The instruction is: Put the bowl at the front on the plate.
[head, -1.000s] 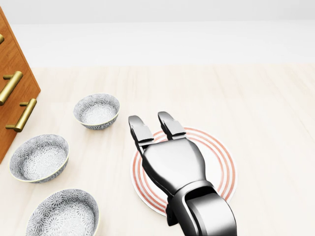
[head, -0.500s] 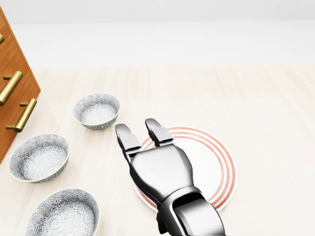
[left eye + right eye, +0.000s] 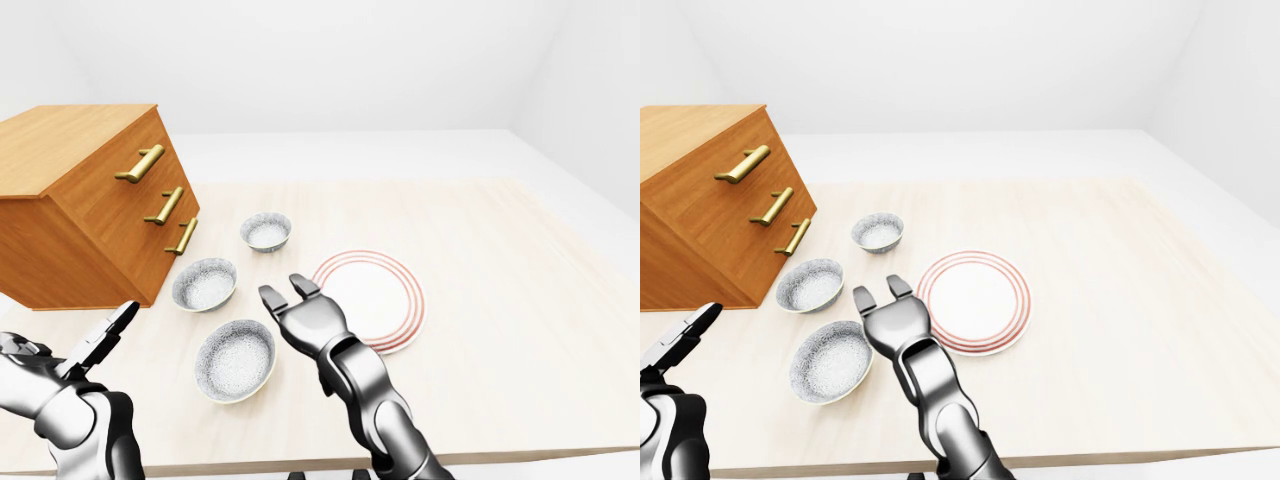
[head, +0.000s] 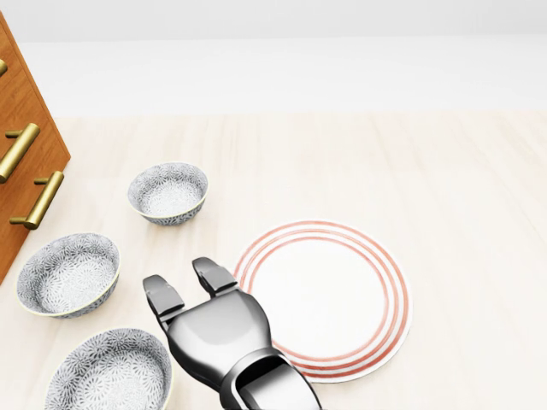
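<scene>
Three grey patterned bowls stand in a row left of the red-ringed white plate (image 4: 338, 295). The bowl nearest me (image 4: 109, 373) lies at the bottom left of the head view. My right hand (image 4: 184, 282) is open, fingers spread and holding nothing. It hovers between that bowl and the plate's left rim, just right of the bowl. My left hand (image 3: 108, 333) is raised at the lower left of the left-eye view, fingers extended and empty, well left of the bowls. The plate is bare.
The middle bowl (image 4: 68, 273) and the farthest bowl (image 4: 168, 192) sit above the nearest one. A wooden drawer chest (image 3: 90, 200) with brass handles stands at the left. The table's near edge (image 3: 500, 455) runs along the bottom of the eye views.
My right hand has slid left and down off the plate, ending beside the nearest bowl. The bowls, plate and camera have not moved.
</scene>
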Available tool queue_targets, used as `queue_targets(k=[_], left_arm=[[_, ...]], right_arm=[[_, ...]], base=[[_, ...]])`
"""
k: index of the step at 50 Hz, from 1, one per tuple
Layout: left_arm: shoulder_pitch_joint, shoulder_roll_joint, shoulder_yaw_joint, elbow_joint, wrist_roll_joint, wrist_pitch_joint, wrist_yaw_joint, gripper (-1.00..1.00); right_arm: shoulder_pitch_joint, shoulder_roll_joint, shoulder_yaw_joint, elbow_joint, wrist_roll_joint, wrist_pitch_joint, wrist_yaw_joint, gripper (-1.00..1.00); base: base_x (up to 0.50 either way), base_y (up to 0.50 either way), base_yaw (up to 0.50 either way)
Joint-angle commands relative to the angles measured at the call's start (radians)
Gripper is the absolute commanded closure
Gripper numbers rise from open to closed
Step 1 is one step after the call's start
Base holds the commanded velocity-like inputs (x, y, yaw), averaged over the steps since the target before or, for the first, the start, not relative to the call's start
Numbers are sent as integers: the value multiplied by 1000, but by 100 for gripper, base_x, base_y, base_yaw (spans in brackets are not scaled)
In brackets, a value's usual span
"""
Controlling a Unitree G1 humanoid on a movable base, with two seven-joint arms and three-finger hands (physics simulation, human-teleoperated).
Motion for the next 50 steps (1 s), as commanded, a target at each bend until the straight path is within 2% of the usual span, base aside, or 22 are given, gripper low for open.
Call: queue_targets(k=[1,11,23,24,27,50], left_arm=[[5,-1,1,-10,1,0,0,-100],[1,-2,3,-2,4,0,0,-100],[3,-1,4,-9,1,0,0,-100],[1,-1,4,-6,2,0,0,-100],[-2,2,7,-9,-1,0,0,-100],[-6,3,-3,16,7,0,0,-100]], right_arm=[[17,14,63,103,11,-41,0,-100],[30,22,100,167,27,-62,0,-100],[38,26,152,200,36,-136,0,-100],[36,27,152,200,25,-133,0,-100],[32,26,143,217,40,-150,0,-100],[15,44,129,331,64,-150,0,-100]], base=[[0,0,0],[0,0,0],[0,0,0],[0,0,0],[0,0,0],[0,0,0]])
